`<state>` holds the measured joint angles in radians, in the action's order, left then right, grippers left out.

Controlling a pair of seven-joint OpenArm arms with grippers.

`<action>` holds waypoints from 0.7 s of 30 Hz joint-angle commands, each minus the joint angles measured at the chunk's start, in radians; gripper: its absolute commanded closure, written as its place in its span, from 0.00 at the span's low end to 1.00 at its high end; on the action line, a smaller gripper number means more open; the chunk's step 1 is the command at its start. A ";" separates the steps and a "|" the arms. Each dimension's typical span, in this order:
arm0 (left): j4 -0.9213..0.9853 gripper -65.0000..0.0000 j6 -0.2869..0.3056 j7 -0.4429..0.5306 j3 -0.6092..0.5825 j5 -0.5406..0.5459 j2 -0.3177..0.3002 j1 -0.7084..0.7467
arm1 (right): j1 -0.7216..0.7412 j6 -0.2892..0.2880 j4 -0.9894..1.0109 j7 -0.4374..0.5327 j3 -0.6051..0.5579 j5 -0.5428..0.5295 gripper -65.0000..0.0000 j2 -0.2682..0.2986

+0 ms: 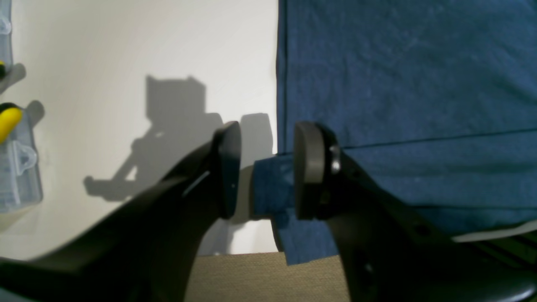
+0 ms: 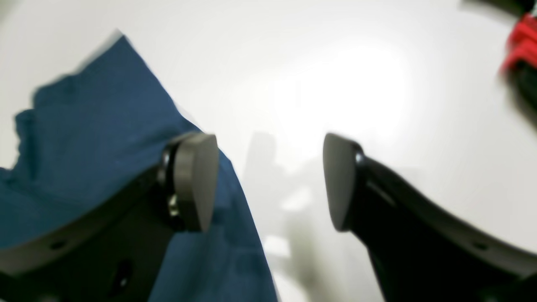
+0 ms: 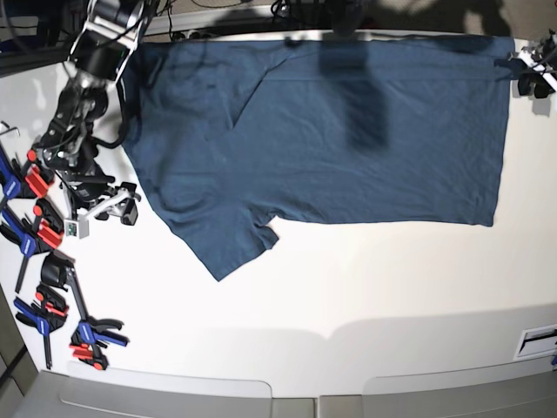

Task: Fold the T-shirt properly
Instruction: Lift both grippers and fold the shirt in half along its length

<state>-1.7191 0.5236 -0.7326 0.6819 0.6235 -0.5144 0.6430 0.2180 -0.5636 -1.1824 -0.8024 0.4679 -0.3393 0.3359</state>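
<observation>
Base view: T-shirt point(image 3: 348, 148) spread flat on white table point(image 3: 348, 279).

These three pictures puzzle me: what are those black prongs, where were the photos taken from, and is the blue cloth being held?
One machine with two arms. The overhead picture shows a white table with a navy T-shirt spread flat and spring clamps at the side. The other two come from cameras on the wrists. The prongs are gripper fingers. The left gripper is open at the shirt's corner, with cloth between its fingers but not pinched. The right gripper is open beside the shirt, holding nothing.
</observation>
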 commanded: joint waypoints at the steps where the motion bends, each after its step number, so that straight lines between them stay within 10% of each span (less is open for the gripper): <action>1: -0.015 0.70 -0.003 0.016 0.011 0.006 -0.017 0.005 | 0.050 -0.021 0.048 0.008 0.003 -0.035 0.43 0.026; 14: -0.015 0.70 -0.003 0.024 0.011 0.006 -0.015 0.005 | 0.140 -0.117 0.430 -0.230 0.002 -0.270 0.45 0.024; 19: -0.015 0.69 -0.003 0.032 0.011 0.006 -0.015 0.005 | 0.139 -0.117 0.429 -0.229 0.002 -0.270 1.00 0.024; 21: -0.015 0.63 -0.003 0.050 0.011 0.006 -0.015 0.001 | 0.139 -0.117 0.429 -0.227 0.002 -0.270 1.00 0.024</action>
<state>-1.7195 0.5236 -0.7017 0.6819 0.6243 -0.5102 0.6426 0.3439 -0.6888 -0.7467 -1.0119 0.4725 -0.6338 0.3489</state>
